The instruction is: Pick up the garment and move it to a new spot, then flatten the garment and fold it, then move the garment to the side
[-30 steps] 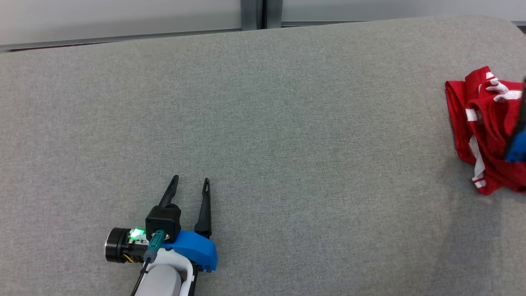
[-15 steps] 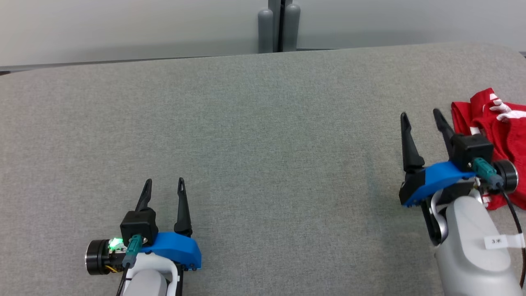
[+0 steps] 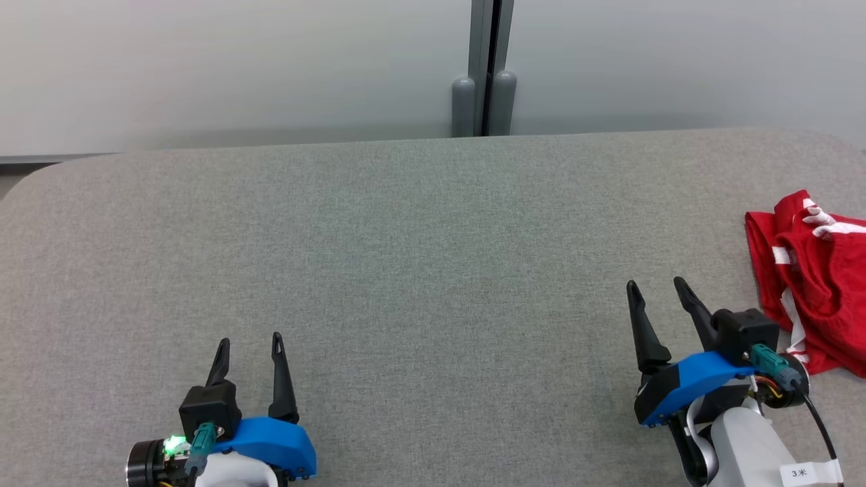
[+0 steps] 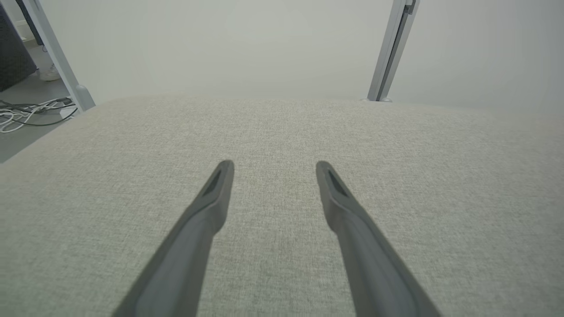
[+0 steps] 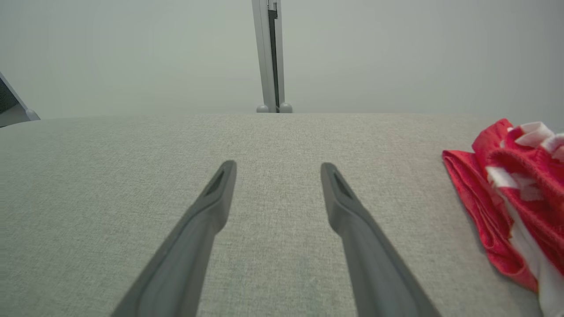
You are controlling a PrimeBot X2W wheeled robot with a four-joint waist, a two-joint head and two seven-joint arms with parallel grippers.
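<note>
**Evidently empty-handed: crumpled red garment with white stripes (image 3: 822,284) lies clear of both sets of fingers**

At the lower left of the head view sits the left gripper (image 3: 249,339), two long dark tapered fingers on a blue plastic mount. Its fingers point up the frame and are spread apart with nothing between them. In its own wrist view the same gap shows bare weave and no cloth.

At the lower right of the head view is the right gripper (image 3: 655,283), built the same way. It is likewise spread wide and grasping nothing, and its fingers lean slightly toward the upper left.

Both hover over the broad grey woven-fabric tabletop (image 3: 433,257).

The garment is bunched in folds at the right edge of the head view, partly cut off by the frame. It lies on the tabletop, to the right of the right gripper's fingers and not touching them. In the right wrist view it fills the right margin, beside the right-hand finger rather than between the two.

Beyond the table's far edge, top centre of the head view, a slim grey metal post (image 3: 484,67) stands between pale frosted wall panels (image 3: 203,67).

At the upper left of the left wrist view, loose white and dark cables (image 4: 26,116) lie on the floor. Above them is what may be a pale shoe (image 4: 49,72), too small to tell for certain.
</note>
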